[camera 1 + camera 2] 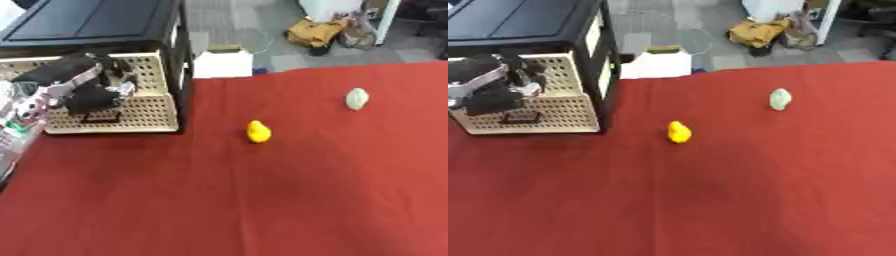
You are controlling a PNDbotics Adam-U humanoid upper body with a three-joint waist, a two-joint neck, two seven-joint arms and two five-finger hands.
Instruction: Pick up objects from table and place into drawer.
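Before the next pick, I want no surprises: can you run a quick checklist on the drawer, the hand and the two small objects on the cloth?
1. Drawer pulled out of the black cabinet: ok.
2. Left hand over the drawer: ok; whether it holds anything: cannot tell.
3. Yellow object alone on the red cloth, reachable: ok.
4. Pale green object farther right, unobstructed: ok.
5. Right hand in view: not ok.

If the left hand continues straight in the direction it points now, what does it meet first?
The left hand points at the open beige drawer. It would probably meet the drawer's perforated front or its black cabinet first; depth is unclear.
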